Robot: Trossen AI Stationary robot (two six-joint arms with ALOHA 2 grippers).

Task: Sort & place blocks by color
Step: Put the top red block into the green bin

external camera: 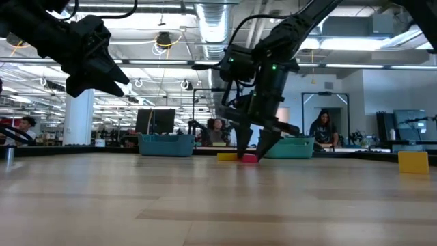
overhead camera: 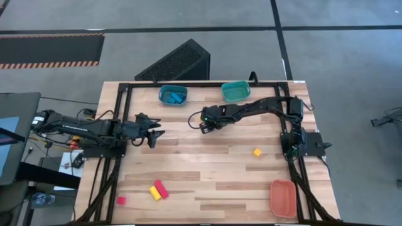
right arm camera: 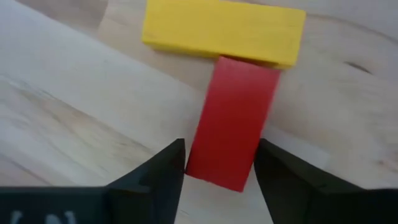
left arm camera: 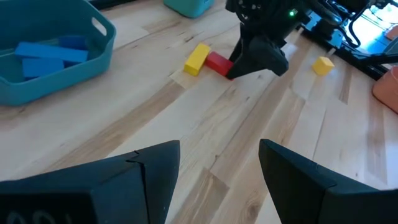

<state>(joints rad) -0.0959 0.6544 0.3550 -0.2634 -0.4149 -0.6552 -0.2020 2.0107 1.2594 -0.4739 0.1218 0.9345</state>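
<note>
Right end effector (right arm camera: 219,163) down at the tabletop (overhead camera: 213,169), fingers spread and straddling the near end of a red bar (right arm camera: 232,122); a sliver of gap shows on each side, so not clamped. Far end of the red bar butts a yellow bar (right arm camera: 224,32) lying crosswise, a T. Both sit mid-tabletop, below the teal bin (overhead camera: 235,91). Blue bars (left arm camera: 45,51) lie in the blue bin (overhead camera: 173,95). Elsewhere: yellow cube (overhead camera: 257,152), red-and-yellow pair (overhead camera: 159,189), red cube (overhead camera: 121,200), orange bin (overhead camera: 282,198). Left end effector (overhead camera: 152,132) open, empty, above the left side.
</note>
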